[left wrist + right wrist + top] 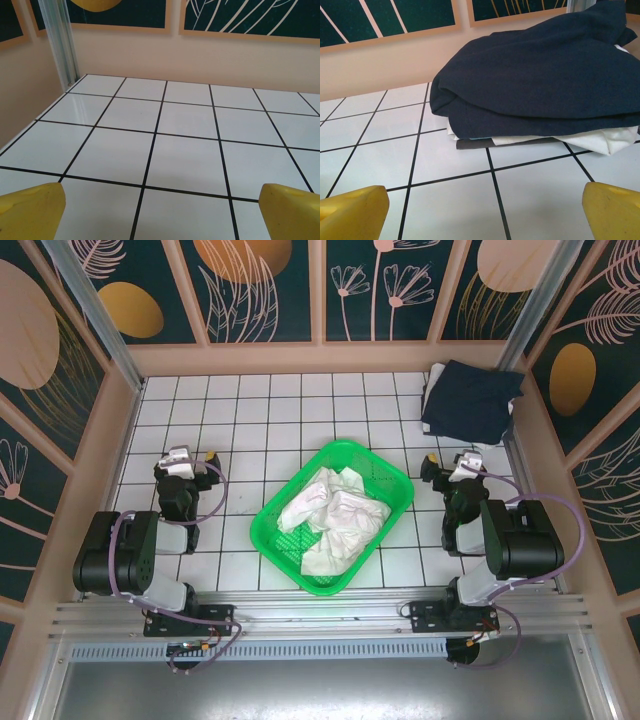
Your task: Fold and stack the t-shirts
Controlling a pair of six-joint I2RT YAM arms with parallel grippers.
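- Top external view, leftmost: the left tool sits low over the white tiled desk, jaws spread wide and holding nothing.
- To that tool's right, and to the left of the right tool, the bright green plastic mesh basket stands about midway between them. The crumpled cream cloth t-shirt lies bunched inside it. I cannot tell whether that heap is one garment or several.
- The right tool is also wide and empty. Ahead of it, by the far corner, lies the folded dark navy cloth t-shirt.
- The step in hand, as I judge it, is fetching the cream cloth out of the basket.
  - Pinch a raised ridge of fabric, not the mesh.
  - Lift until the cloth clears the rim.
  - Spread it on the bare tiles ahead of the left tool before folding.
  - One tool on each opposite edge should keep it flat.
- Left wrist view: the left tool faces bare desk, its yellow fingertips far apart. This gives a closer look at the free laying room than the overhead view does.
- Right wrist view: ahead of the right tool, the navy t-shirt tops a stack. A white cloth layer and a thin grey layer lie beneath it, the white one peeking out past the navy one from overhead.
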